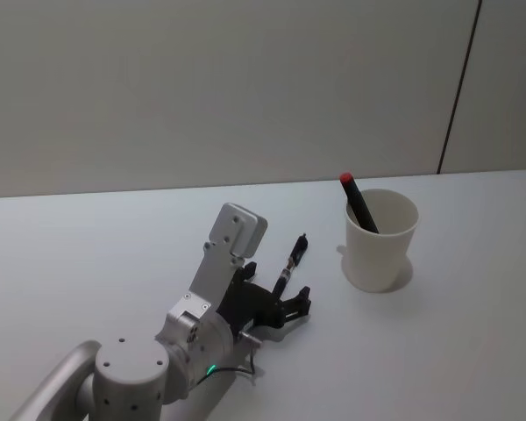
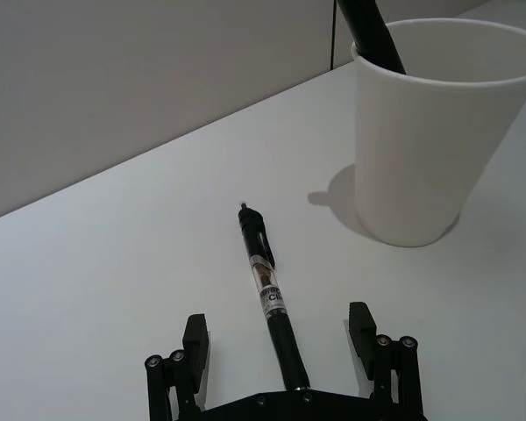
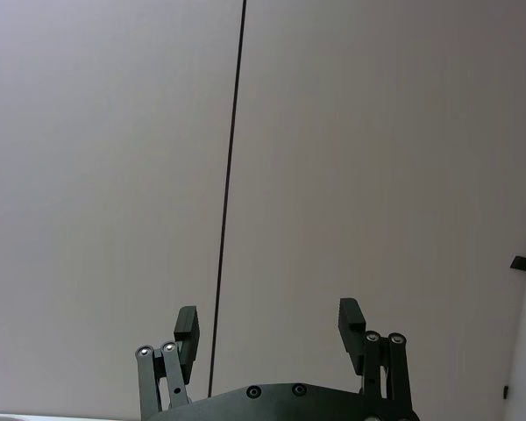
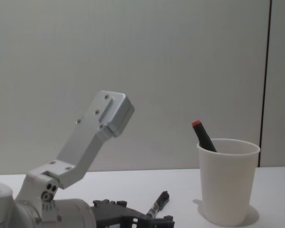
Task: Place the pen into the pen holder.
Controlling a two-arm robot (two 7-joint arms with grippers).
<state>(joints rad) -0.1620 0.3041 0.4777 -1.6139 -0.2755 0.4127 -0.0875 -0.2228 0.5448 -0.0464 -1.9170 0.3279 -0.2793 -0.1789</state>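
Bottom centre, the left gripper (image 2: 279,323) has its fingers wide apart, flanking the pen (image 2: 265,281) on the tabletop (image 2: 140,263) without touching it. The right gripper (image 3: 269,317) is released and empty. Upper right, the paper cup (image 2: 421,149) holds a red-capped marker (image 1: 359,203).

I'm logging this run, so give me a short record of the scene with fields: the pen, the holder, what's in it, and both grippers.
Item to move: black pen with clear midsection, lying flat on the white table
Holder: plain white paper cup, upright, right of the pen, apart from it
Already inside: black marker with red end, leaning on the rim
Left gripper: low at the table, fingers open either side of the pen, not touching it
Right gripper: facing the wall, fingers open, holding nothing
Task state: pen not yet in cup
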